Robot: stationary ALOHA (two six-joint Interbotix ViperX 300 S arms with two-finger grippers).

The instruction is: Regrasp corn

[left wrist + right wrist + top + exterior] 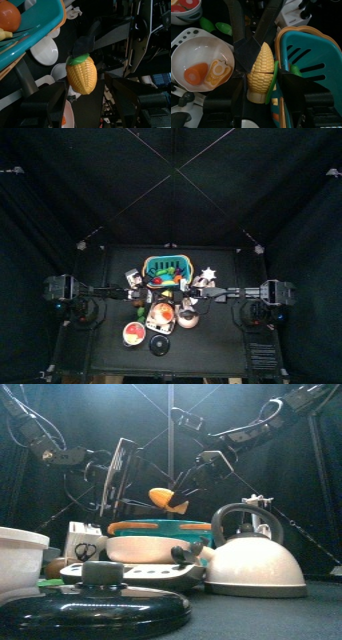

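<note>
The corn [162,497] is held in the air just in front of the teal basket [158,529], between the two arms, well clear of the bench [287,616].

Right jaws: closed on the corn [261,74] across its width, one jaw on each flank. In the right wrist view the cob lies along the jaws, yellow tip [266,46] pointing away from the wrist, pale end nearest it. Right gripper [256,86] is seen with the basket [319,60] just beside the cob and a white bowl [191,56] with food pieces on the other side.

Left jaws: spread wide, nothing gripped. In the left wrist view the corn [81,74] sits in the gap between the jaws, apart from both, long axis running away from the camera, green husk end at the far end where a black jaw of the other arm is seen on it. Left gripper [85,100] is level with the cob.

In the front view the cob is seen tilted, neither upright nor flat. A white kettle [254,554] and a black lid [100,606] stand in front.
</note>
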